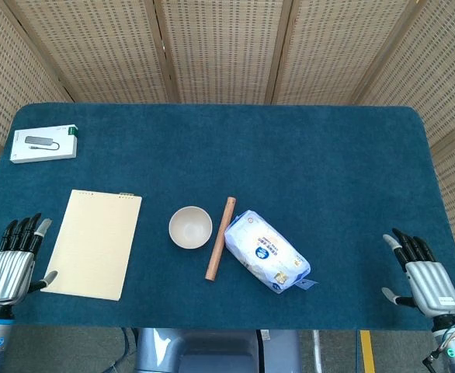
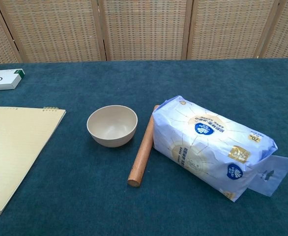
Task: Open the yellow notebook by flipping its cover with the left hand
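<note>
The yellow notebook lies flat and closed on the blue table, left of centre, its spiral binding along the far edge; the chest view shows the notebook at the left edge. My left hand hovers over the table's near left corner, just left of the notebook, fingers apart and holding nothing; its thumb sits close to the notebook's near left corner. At the near right corner my right hand is open and empty. Neither hand appears in the chest view.
A beige bowl stands right of the notebook, then a wooden rolling pin and a white-blue pack of wipes. A white box lies at the far left. The blue table cover spreads behind them.
</note>
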`<state>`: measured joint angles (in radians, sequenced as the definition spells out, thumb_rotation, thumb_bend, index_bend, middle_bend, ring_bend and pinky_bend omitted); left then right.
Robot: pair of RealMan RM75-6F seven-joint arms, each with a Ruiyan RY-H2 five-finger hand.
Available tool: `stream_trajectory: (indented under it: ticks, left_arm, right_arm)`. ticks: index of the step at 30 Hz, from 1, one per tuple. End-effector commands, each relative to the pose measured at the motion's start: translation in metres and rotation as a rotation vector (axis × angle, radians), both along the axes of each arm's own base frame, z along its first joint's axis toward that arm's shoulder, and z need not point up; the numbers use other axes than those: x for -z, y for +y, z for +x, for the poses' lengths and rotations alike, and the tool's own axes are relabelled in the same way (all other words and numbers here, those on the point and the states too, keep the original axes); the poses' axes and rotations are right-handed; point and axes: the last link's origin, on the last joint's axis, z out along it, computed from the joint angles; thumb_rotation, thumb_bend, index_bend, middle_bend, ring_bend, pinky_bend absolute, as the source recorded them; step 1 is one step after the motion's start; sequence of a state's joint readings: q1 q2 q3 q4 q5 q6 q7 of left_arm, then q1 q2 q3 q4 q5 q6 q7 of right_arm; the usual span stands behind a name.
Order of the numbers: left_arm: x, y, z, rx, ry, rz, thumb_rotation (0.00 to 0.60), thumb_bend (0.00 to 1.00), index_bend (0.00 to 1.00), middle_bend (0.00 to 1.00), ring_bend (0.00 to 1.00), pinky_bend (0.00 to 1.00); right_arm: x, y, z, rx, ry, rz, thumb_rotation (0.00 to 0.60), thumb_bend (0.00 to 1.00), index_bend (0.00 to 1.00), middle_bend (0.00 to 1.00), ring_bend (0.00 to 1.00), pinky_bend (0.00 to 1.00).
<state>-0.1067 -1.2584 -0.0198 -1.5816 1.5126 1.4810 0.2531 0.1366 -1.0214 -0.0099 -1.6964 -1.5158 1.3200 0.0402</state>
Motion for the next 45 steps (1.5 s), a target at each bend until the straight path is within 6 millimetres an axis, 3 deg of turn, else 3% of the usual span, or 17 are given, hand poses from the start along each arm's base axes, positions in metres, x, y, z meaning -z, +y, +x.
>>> stream_trajectory:
  ticks: [1, 29, 45]
  left_arm:
    - [0.0, 0.0, 0.0, 0.001, -0.002, 0.001, 0.6, 0.17, 0.05, 0.0, 0.0, 0.0]
    - [-0.003, -0.003, 0.005, 0.023, -0.023, -0.009, 0.6, 0.17, 0.05, 0.0, 0.0, 0.0]
    - [0.014, -0.014, 0.0, 0.008, 0.001, -0.17, 0.6, 0.17, 0.05, 0.0, 0.0, 0.0]
  right_arm:
    - [0.0, 0.0, 0.0, 0.0, 0.0, 0.001, 0.6, 0.23, 0.0, 0.0, 0.0, 0.03]
    - [0.0, 0.0, -0.001, 0.004, 0.004, -0.001, 0.6, 0.23, 0.01, 0.0, 0.0, 0.03]
    - [0.0, -0.001, 0.0, 0.008, -0.001, -0.006, 0.6, 0.23, 0.0, 0.0, 0.0, 0.03]
